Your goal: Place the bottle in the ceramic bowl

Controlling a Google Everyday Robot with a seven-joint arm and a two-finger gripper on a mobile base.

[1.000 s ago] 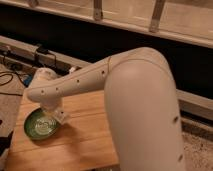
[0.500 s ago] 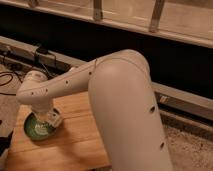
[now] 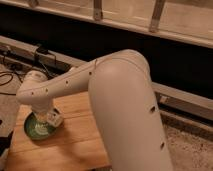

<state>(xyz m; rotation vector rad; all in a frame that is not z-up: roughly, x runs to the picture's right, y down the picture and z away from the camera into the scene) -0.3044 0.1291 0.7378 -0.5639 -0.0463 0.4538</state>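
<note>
The dark green ceramic bowl (image 3: 34, 131) with a pale centre sits at the left end of the wooden table (image 3: 75, 142). My white arm reaches left across the view, and its wrist hangs straight over the bowl and hides the bowl's upper right part. The gripper (image 3: 49, 118) is at the wrist's lower end, just above the bowl's right rim. A small whitish piece (image 3: 55, 119) shows there. I cannot tell whether it is the bottle or part of the gripper.
Black cables (image 3: 10, 80) lie on the floor to the left of the table. A dark box (image 3: 41, 51) sits on the grey ledge behind. The table's right edge meets speckled floor (image 3: 190, 145). My bulky elbow (image 3: 125, 100) fills the middle.
The arm has swung left and lowered over the bowl, so the wrist now covers more of it. The bowl has stayed in place.
</note>
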